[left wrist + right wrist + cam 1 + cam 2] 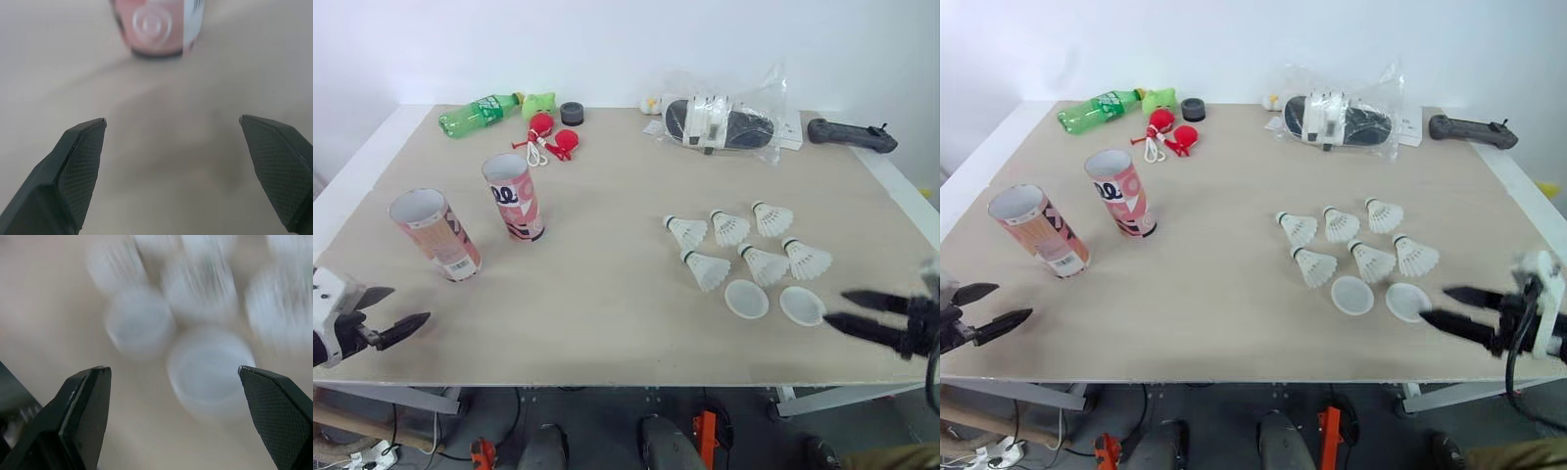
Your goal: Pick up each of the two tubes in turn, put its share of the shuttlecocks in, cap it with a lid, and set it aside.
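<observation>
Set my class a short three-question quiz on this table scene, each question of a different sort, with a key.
1. How many shuttlecocks lie on the table?
2. True or false: the right gripper, jaws open, is nearer the lids than the left gripper is.
3. Choose one: the two tubes are A) capped, B) upright and open at the top, C) lying on their sides.

Key: 1. six; 2. true; 3. B.
</observation>
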